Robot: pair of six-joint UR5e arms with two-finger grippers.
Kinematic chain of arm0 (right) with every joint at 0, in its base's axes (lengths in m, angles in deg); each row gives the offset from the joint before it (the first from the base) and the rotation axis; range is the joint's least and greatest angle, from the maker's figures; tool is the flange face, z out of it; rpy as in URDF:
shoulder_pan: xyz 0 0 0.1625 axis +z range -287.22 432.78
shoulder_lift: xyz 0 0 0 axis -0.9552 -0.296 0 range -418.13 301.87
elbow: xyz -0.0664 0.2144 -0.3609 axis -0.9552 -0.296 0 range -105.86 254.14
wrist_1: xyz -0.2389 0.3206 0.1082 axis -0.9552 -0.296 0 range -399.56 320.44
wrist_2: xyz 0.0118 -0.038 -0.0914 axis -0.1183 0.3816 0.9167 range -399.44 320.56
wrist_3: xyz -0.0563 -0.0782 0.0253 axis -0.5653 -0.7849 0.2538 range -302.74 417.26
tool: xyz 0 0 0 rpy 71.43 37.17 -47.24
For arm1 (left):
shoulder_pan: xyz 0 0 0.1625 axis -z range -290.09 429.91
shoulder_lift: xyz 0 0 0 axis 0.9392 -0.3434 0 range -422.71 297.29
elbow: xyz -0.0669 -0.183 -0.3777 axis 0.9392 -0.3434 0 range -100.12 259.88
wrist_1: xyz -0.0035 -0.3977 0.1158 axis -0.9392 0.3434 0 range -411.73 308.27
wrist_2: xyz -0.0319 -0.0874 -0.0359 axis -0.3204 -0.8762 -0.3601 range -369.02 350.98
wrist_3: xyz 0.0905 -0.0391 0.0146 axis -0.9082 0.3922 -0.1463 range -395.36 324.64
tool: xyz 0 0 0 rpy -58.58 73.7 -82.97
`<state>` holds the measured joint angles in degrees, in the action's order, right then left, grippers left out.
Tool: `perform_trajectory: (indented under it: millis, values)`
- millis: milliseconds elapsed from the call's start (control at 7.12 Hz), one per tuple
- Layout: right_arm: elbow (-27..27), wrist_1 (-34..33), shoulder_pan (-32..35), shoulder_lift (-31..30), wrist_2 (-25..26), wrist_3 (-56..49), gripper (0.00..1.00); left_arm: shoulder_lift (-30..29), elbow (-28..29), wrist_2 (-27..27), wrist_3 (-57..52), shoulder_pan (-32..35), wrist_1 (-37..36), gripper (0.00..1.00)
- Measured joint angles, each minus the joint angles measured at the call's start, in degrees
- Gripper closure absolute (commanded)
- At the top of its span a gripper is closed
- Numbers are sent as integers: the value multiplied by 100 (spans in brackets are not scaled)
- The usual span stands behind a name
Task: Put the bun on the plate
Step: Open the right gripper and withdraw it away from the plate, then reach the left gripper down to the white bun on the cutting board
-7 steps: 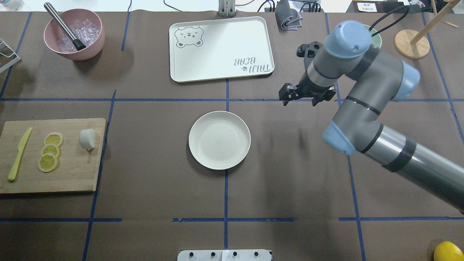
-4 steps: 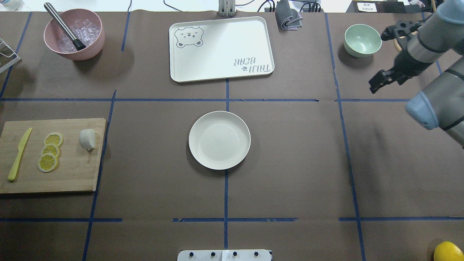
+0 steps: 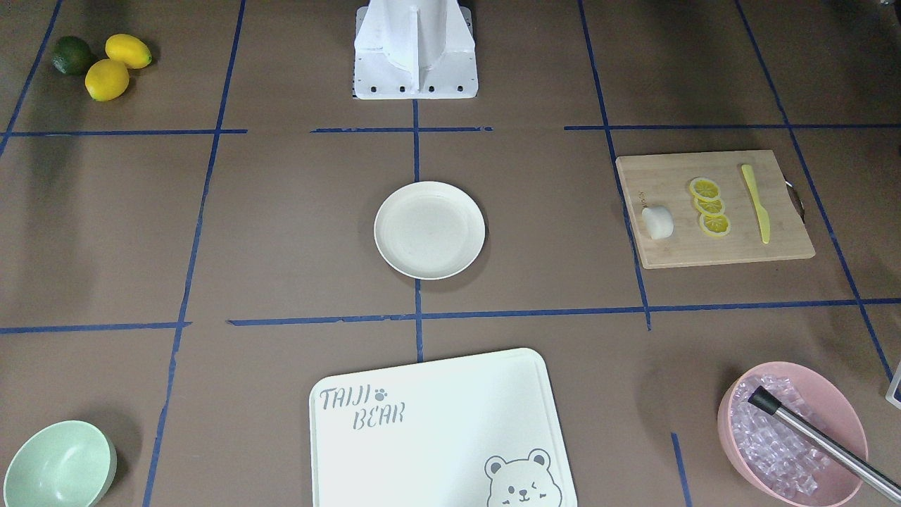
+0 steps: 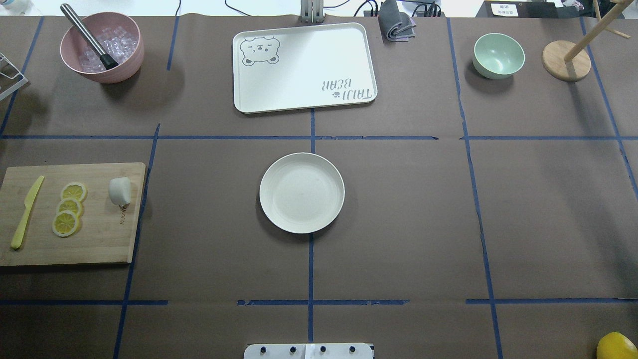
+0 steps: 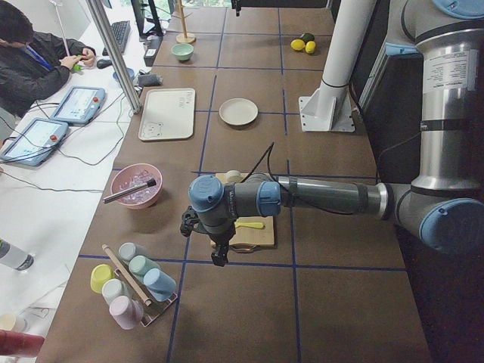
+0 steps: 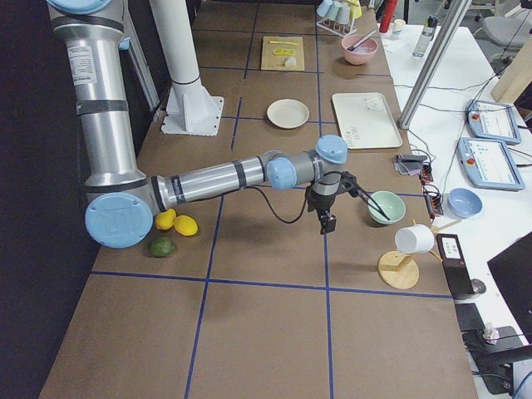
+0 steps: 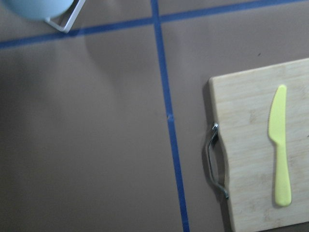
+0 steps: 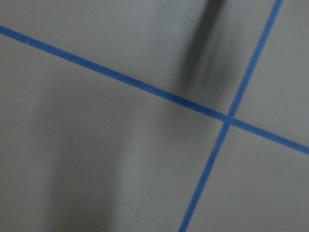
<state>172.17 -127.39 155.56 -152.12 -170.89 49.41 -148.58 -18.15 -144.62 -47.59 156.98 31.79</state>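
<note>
Grippers hover touching nothing: left gripper (image 5: 218, 260), opening unclear; right gripper (image 6: 327, 224), open.

The left hand (image 5: 220, 255) and the right hand (image 6: 327, 221) are shown only small, from the side; the left one's jaws cannot be judged, the right one's are open. The cutting board (image 5: 261, 236) is partly hidden by the left arm (image 5: 325, 198) in the left view only. The tray (image 3: 436, 422) is cut off by the front-facing view's lower edge.

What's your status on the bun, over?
Both left gripper and right gripper out wide, right open, left open or shut unreadable. The small white bun lies on wooden cutting board. Path to round cream plate unobstructed.
</note>
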Motion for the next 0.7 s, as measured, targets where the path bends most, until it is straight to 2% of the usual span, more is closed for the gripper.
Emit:
perform_trajectory:
  millis: [281, 702]
  values:
    - [18, 11, 744, -650, -273, -44, 0, -98, 80, -10, 242, -5, 659, 0]
    - [204, 13, 1038, -850, -334, 308, 0, -98, -203, -197, 1043, -231, 1312, 0]
